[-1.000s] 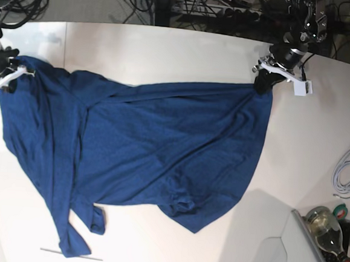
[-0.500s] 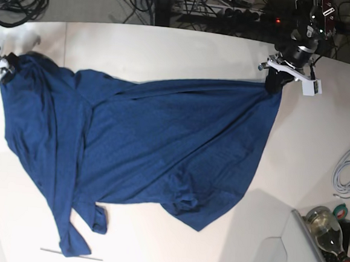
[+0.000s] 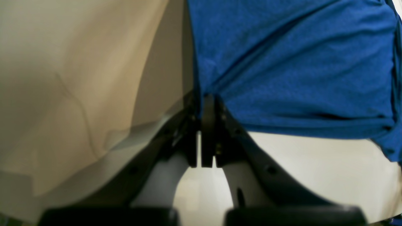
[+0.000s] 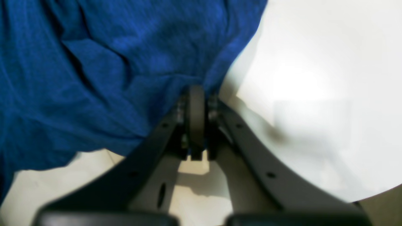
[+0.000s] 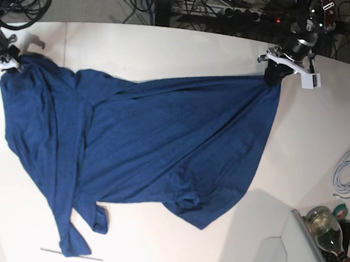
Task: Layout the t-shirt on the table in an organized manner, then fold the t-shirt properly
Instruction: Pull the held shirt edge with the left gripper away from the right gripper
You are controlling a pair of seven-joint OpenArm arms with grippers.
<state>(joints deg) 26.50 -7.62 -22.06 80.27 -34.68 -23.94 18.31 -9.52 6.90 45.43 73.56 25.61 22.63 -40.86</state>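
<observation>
While the left claw pinches one corner and the right closes on another, wrinkly navy blue short-sleeved fabric t-shirt (image 5: 137,152) lies spread across smooth white curved-edge table (image 5: 169,48). Left gripper (image 3: 205,103) pressed together on cloth corner; right gripper (image 4: 196,94) slightly open, closing on fabric edge.

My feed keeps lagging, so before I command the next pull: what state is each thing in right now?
t-shirt: spread but wrinkled and skewed, unfolded, pinched at one corner.
left gripper: fingers shut on the t-shirt's edge.
right gripper: fingers slightly open, closing on the t-shirt's edge.
table: carries the shirt.
white cable: lying loose near the table's edge.
bottle: lying on its side.
</observation>
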